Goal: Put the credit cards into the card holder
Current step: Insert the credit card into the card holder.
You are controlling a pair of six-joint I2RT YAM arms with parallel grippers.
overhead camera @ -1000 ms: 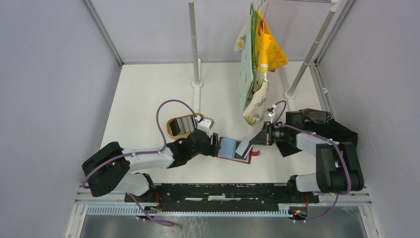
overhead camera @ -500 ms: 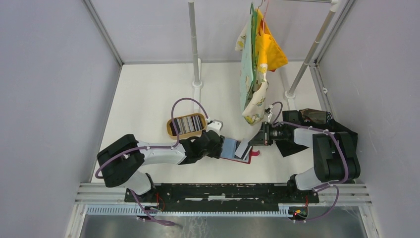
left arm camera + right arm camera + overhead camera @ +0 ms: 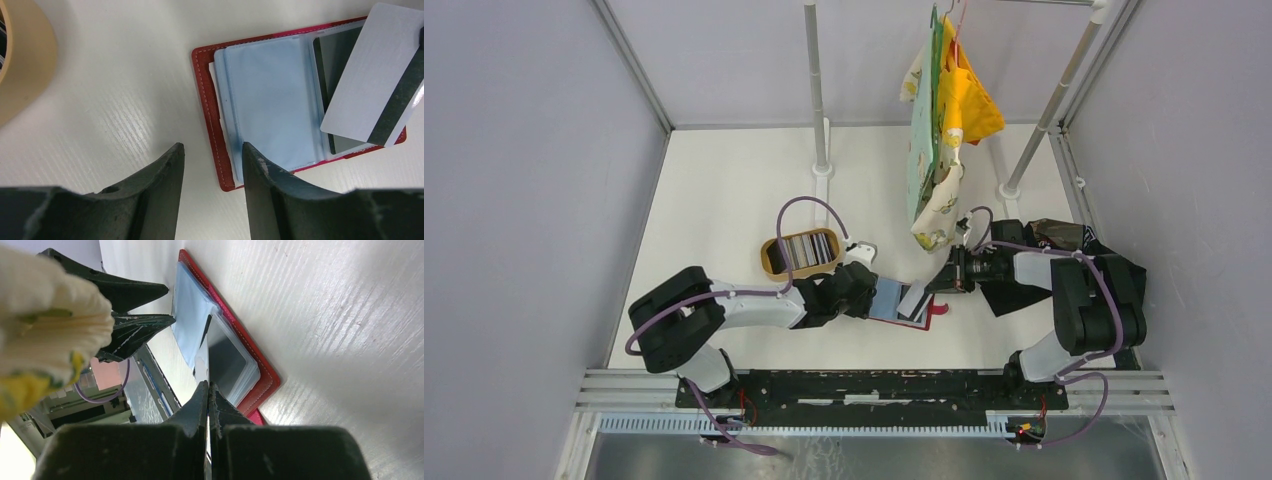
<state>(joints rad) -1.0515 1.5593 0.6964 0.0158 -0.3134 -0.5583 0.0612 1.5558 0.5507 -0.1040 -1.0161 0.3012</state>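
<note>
While the right claw (image 3: 207, 385), clamped on a pale striped card (image 3: 370, 85), hangs over the open card holder (image 3: 265, 105) on the counter (image 3: 724, 200) | left claw (image 3: 212, 147): jaws apart at the holder's left edge | done: one dark card (image 3: 332, 65) seemingly pocketed | remaining: held card, plus credit cards (image 3: 802, 250) in the tray (image 3: 769, 262), far-left of the holder

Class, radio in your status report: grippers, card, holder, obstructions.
Left gripper open beside card holder, which lies open. Right gripper shut on credit card, angled over holder's pocket. Nothing seen blocking.

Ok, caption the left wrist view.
Left gripper, jaws apart, beside the open red card holder; white credit card overlaps it.
</note>
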